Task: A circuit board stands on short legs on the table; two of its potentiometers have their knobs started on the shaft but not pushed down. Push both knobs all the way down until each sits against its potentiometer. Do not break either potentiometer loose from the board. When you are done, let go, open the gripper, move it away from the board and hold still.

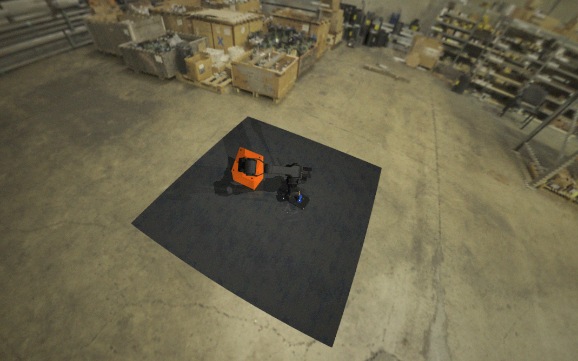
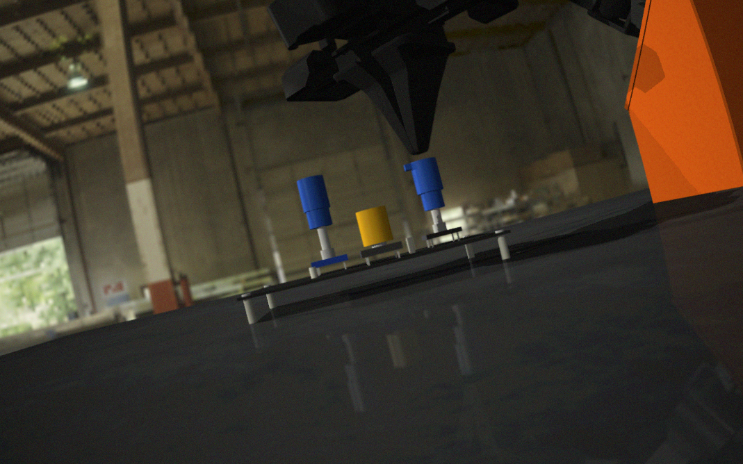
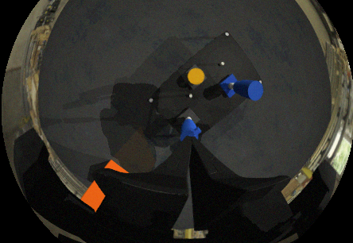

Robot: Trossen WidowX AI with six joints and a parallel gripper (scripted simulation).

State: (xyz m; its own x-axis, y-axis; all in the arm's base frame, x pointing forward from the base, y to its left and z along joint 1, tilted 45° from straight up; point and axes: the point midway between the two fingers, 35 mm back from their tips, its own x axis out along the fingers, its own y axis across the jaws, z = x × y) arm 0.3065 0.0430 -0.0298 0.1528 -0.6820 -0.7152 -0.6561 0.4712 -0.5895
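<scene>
The pincer has its two fingers pressed together and holds nothing; the closed tip points down and hangs just above the top of the right blue knob. I cannot tell if the tip touches the knob already or if a thin gap remains. This knob sits high on its white shaft, far from seated on the dark part below, so the step in hand seems to be the first push.

To do it well, the tip should meet the middle of the knob top and then go straight down along the shaft, slowly. A push off the centre could bend the shaft sideways and pull the part loose from the board. The push should end when the knob meets its base.

The yellow knob in the middle looks already low. The left blue knob also stands high on its shaft and waits for the same treatment. The board stands on short white legs on the dark table, near the orange base.
</scene>
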